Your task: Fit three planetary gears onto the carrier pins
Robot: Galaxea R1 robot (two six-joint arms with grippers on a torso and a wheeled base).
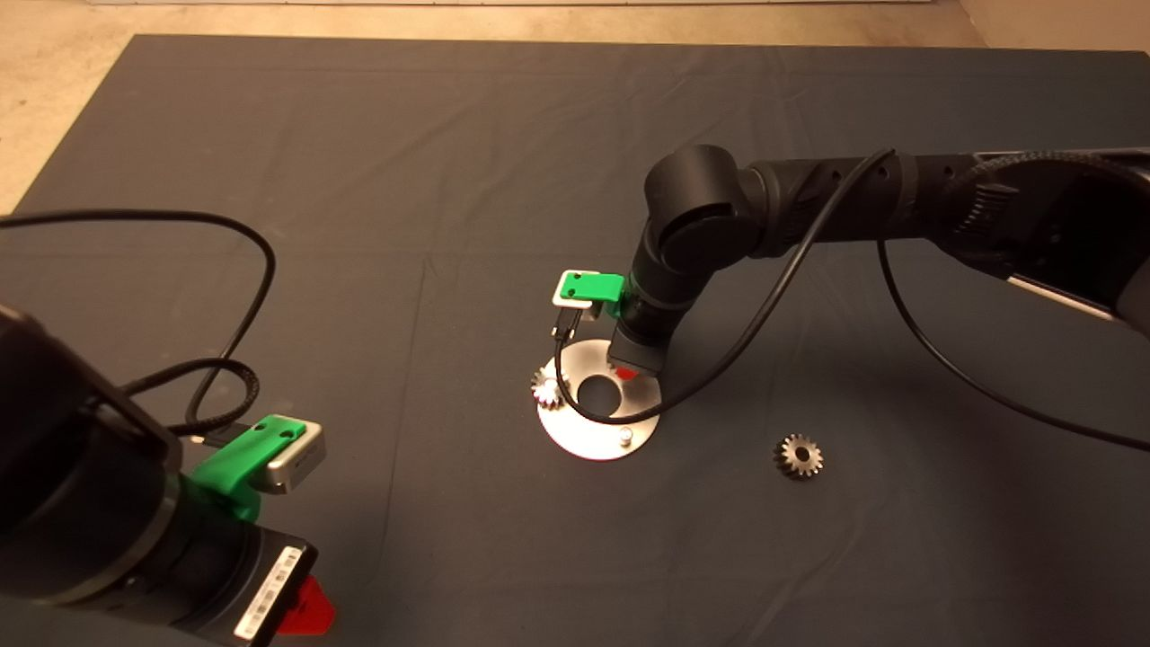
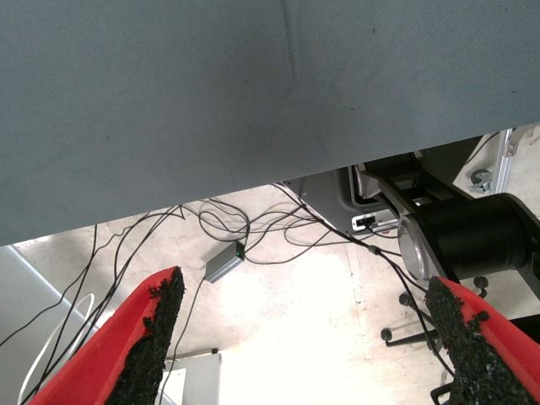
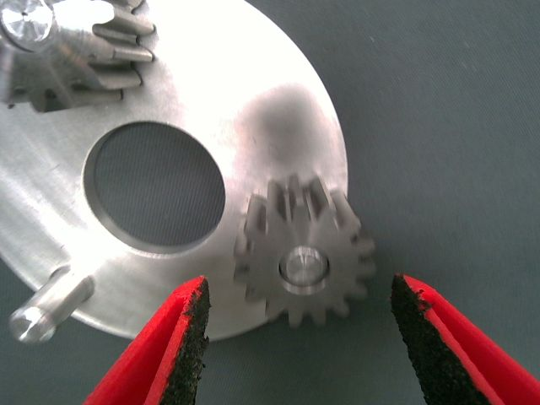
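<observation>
— Item one: the gears?

— Three planetary gears. One (image 3: 305, 263) sits on a carrier pin (image 3: 304, 265) at the rim of my disc (image 3: 211, 93), right between my right fingertips; the pin's silver top shows through its centre hole. A second gear (image 3: 80, 46) sits on another pin (image 3: 25, 18) across the central hole. The third gear (image 1: 799, 456) lies loose on the dark mat (image 1: 449, 135), well apart from the disc, toward my right side.

— Pins unfilled?

— One bare pin (image 3: 46, 305), standing at the disc's edge.

— Item two: your claws?

— Right gripper (image 3: 295, 337): directly above the disc, fingers (image 3: 187, 337) spread apart either side of the seated gear, touching nothing. Left gripper (image 2: 304, 337): parked at the mat's near left corner, fingers wide apart, empty; past the mat's edge it sees floor, loose cables and a small grey box (image 2: 224, 265).
</observation>
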